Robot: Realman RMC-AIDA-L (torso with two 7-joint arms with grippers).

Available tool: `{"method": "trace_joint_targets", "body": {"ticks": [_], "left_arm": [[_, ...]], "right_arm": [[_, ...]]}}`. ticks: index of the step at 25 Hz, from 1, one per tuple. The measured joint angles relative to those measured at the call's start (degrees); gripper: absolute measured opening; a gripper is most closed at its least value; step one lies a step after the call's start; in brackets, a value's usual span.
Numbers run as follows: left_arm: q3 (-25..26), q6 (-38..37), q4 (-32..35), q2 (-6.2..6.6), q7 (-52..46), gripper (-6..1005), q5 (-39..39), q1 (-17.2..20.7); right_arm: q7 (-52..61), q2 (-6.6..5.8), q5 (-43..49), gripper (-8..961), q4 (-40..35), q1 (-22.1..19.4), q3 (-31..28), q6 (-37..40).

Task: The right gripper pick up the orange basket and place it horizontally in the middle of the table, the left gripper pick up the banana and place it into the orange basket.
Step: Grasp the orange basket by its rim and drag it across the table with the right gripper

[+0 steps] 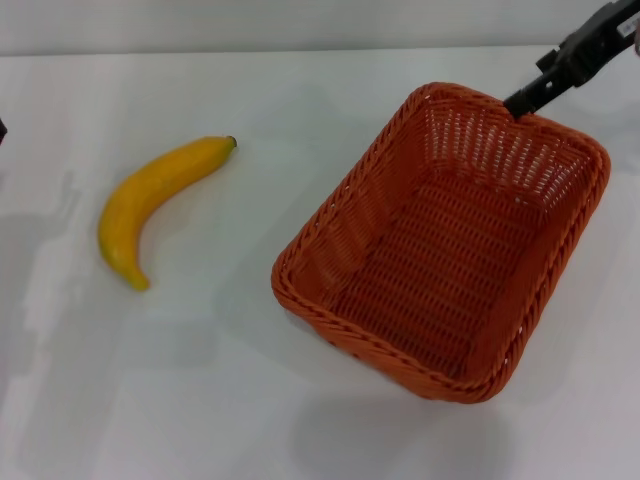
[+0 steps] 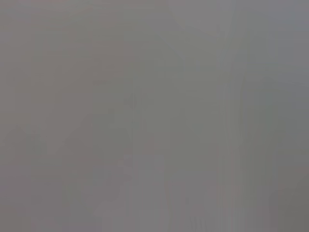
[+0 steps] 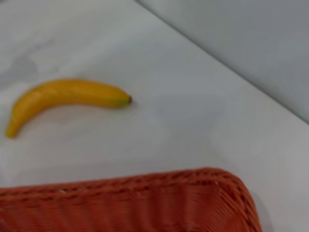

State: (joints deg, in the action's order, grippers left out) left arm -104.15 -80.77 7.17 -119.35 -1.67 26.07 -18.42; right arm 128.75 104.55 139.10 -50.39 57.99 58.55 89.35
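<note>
Basket work is in hand at this moment. The orange basket sits on the table at about four o'clock from the middle of the head view, and it is turned diagonally, with one corner toward seven o'clock and the far corner toward one o'clock. It is empty and its opening faces up. The right gripper comes in from the two o'clock corner of the view, and its black fingertips hover above the braided rim at the far short side of the basket. The fingers seem open above that rim, but the visible part is small, so I say this only as a judgement. A grip on the rim makes sense here, because the slatted wall is thin enough to pinch and the basket can then be dragged or turned from one end.

The banana lies flat on the table toward nine o'clock, well apart from the basket, with its dark tip pointing toward the basket side. The right wrist view shows the same banana beyond the basket rim. It is left free, probably so the basket can first be set straight.

The left gripper is not visible; its wrist view shows only plain grey.

The basket is still turned diagonally, so I judge that placing is unfinished.
</note>
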Motion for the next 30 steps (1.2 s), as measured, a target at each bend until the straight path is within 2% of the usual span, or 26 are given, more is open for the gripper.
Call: {"method": "trace_joint_targets", "body": {"ticks": [4, 7, 19, 30], "left_arm": [[0.0, 0.0, 0.0, -0.01, 0.0, 860, -0.1, -0.2], [0.0, 0.0, -0.1, -0.13, 0.0, 860, -0.1, -0.2], [0.0, 0.1, -0.1, -0.18, 0.0, 858, -0.2, -0.2], [-0.6, 0.1, -0.1, -0.18, 0.0, 856, -0.2, 0.0]], "right_arm": [[0.6, 3.16, 7.8, 838, 0.1, 1.3, -0.1, -2.5], [0.6, 4.95, 11.1, 838, 0.1, 1.7, 0.0, -4.2], [0.2, 5.72, 12.1, 838, 0.1, 1.5, 0.4, -6.5], [0.1, 7.57, 12.8, 838, 1.7, 0.3, 3.9, -9.7]]}}
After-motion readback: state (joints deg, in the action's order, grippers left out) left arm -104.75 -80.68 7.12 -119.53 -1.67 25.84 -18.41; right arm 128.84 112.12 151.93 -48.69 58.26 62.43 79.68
